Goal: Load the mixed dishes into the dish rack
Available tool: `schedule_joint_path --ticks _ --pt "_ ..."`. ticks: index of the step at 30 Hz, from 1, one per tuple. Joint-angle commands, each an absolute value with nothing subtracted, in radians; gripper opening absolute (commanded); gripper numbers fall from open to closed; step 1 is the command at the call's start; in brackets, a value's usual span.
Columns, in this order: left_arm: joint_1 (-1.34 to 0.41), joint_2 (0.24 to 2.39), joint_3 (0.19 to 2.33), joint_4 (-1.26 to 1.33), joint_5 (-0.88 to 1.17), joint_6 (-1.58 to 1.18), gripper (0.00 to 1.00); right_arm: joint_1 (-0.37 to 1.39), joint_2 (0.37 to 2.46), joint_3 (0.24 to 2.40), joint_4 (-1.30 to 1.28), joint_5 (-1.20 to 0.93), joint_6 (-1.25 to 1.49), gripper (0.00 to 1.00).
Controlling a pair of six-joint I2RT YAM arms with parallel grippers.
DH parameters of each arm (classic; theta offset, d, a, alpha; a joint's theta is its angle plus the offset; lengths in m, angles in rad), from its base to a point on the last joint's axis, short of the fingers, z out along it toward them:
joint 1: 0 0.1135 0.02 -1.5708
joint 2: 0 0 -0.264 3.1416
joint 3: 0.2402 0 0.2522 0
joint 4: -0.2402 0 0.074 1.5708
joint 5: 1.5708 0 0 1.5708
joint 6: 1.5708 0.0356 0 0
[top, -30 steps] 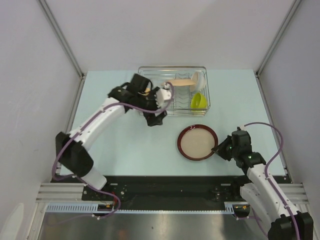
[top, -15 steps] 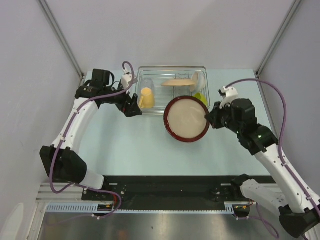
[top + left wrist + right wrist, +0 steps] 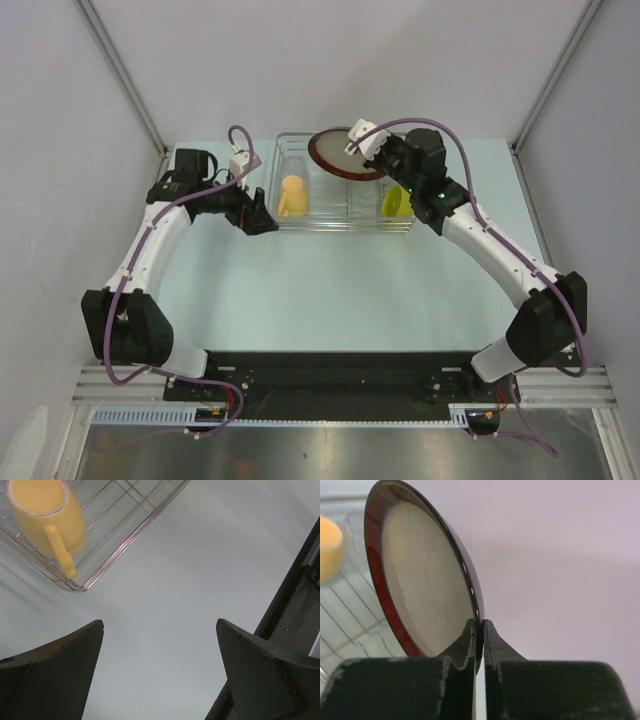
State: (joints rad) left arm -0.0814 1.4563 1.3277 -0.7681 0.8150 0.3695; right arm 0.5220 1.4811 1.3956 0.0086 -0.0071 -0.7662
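pinches the beige plate (image 3: 420,580) by its dark-brown rim in the fully closed right gripper (image 3: 479,630). holds it tilted over the twelve o'clock side of the dish rack (image 3: 345,226), beige face showing from above, long axis roughly nine to three. carries in the rack a yellow-orange mug (image 3: 292,195) at nine o'clock and a lime-green bowl (image 3: 396,203) at three. hangs the left gripper (image 3: 160,625) spread wide and empty just off the rack's seven o'clock corner.

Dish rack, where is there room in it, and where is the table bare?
In the dish rack, the wire stretch between the yellow mug and the lime-green bowl is free. The table in front of the rack is bare. Crowded: the rack's back, where the right gripper holds the plate.
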Motion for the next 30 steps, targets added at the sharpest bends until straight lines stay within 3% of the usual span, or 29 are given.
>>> schedule_joint_path --ticks 1,21,30 --pt "-0.063 1.437 1.318 -0.715 0.857 0.356 1.00 0.538 1.494 1.453 0.276 -0.057 -1.098 0.00" --pt "-0.052 1.468 1.305 -0.673 0.868 0.325 1.00 0.515 1.396 1.226 0.253 -0.058 -1.304 0.00" --pt "-0.052 1.470 1.313 -0.670 0.867 0.318 1.00 0.522 1.390 1.189 0.239 -0.029 -1.259 0.00"
